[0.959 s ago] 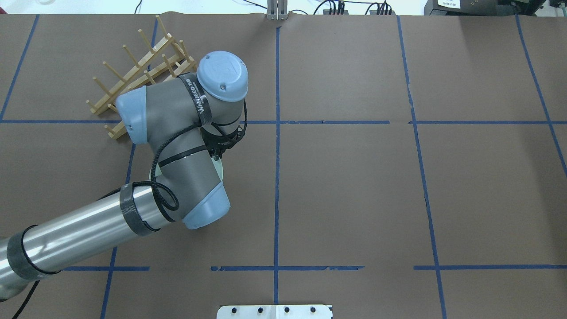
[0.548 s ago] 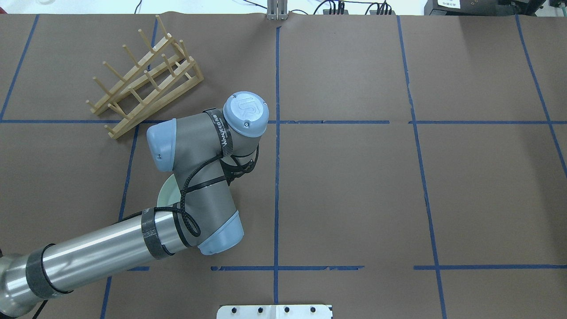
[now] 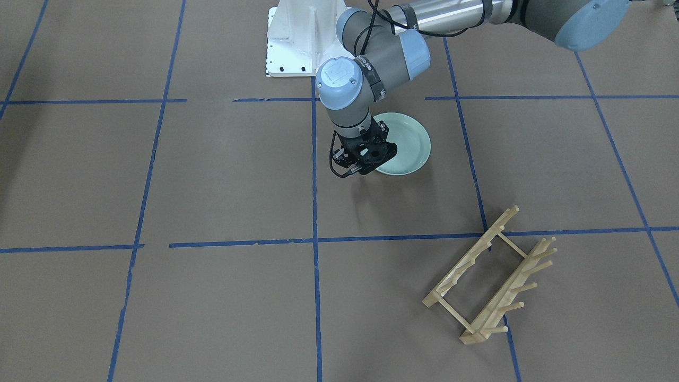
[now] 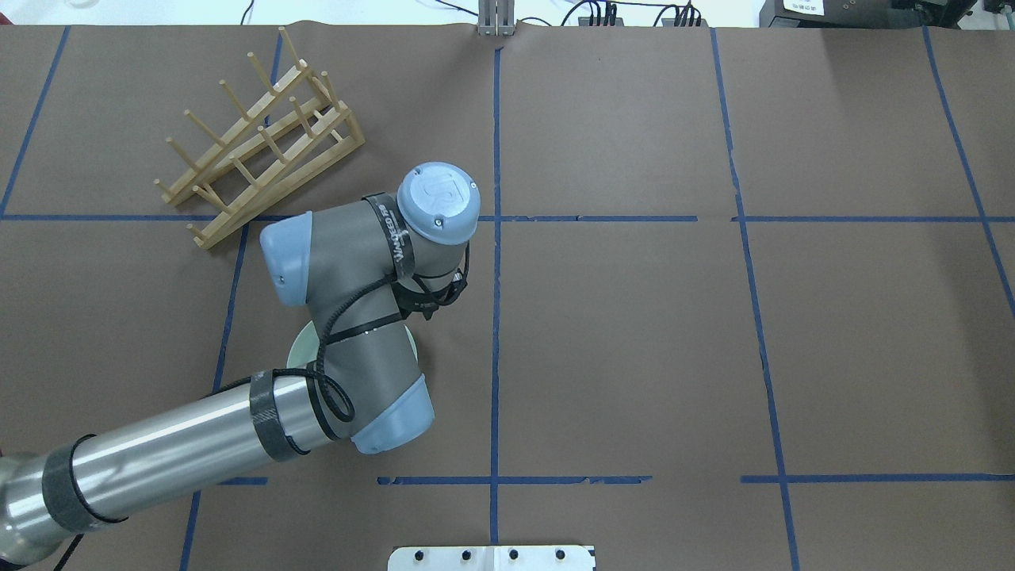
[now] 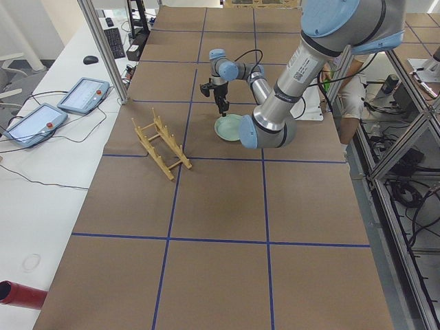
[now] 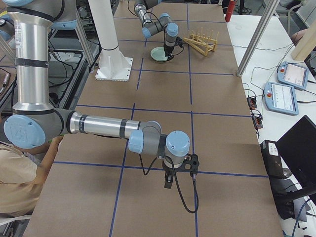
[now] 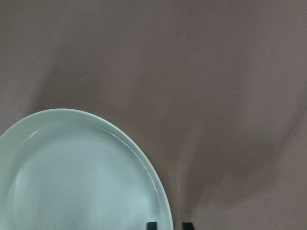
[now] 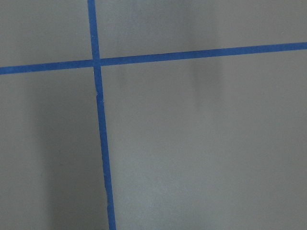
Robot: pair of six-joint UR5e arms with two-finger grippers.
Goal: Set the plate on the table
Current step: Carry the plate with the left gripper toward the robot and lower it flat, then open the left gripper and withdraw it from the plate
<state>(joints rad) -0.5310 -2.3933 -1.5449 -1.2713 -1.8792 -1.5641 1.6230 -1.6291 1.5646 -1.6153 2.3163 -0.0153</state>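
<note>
The pale mint-green plate (image 3: pixel 403 140) lies flat on the brown table (image 3: pixel 212 175), one square in front of the robot base. My left gripper (image 3: pixel 363 159) points straight down at the plate's edge. In the left wrist view its two black fingertips (image 7: pixel 151 225) stand close together on either side of the rim of the plate (image 7: pixel 81 177). In the overhead view only a sliver of the plate (image 4: pixel 304 347) shows beside the left forearm. My right gripper (image 6: pixel 168 180) hangs over bare table far from the plate; I cannot tell whether it is open or shut.
The light wooden peg rack (image 3: pixel 490 276) stands empty on the table, beyond the plate toward the robot's left; it also shows in the overhead view (image 4: pixel 262 135). The white robot base (image 3: pixel 302 37) is behind the plate. Blue tape lines cross the table.
The left wrist swung away from the rack toward the table's middle and came down; it is still moving. The rack now shows fully.
</note>
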